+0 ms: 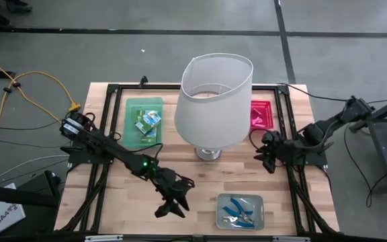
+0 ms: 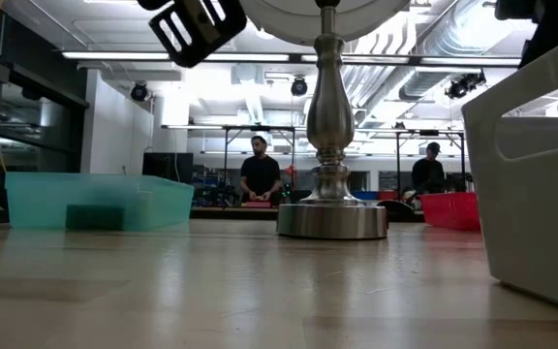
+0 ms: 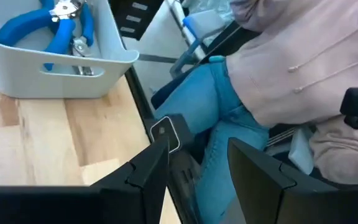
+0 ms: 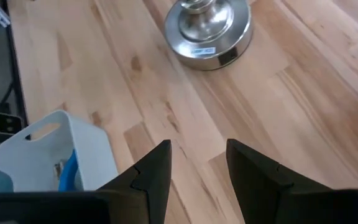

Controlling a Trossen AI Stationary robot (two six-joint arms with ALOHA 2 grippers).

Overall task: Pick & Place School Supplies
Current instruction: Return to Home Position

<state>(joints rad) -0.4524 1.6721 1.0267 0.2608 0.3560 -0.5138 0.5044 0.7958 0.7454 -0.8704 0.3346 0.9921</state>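
Note:
Blue-handled scissor-like tools [image 1: 237, 210] lie in a clear grey tray [image 1: 222, 202] near the table's front edge, also in the left wrist view [image 3: 55, 25]. Small green-yellow boxes [image 1: 148, 123] lie in a green tray [image 1: 130, 111] at the back left. My left gripper [image 1: 170, 208] hangs open above the front edge, left of the grey tray, its fingers [image 3: 148, 168] with nothing between them. At the right, beside the lamp base [image 4: 209, 31], my right gripper [image 1: 263, 156] hovers open over bare wood, also seen in the right wrist view [image 4: 197, 152].
A tall lamp with a big white shade [image 1: 215, 101] stands mid-table on a metal base [image 2: 332, 218]. A red tray [image 1: 261, 114] sits at the back right. A seated person in jeans [image 3: 210, 106] is just beyond the front edge. Bare wood lies between the trays.

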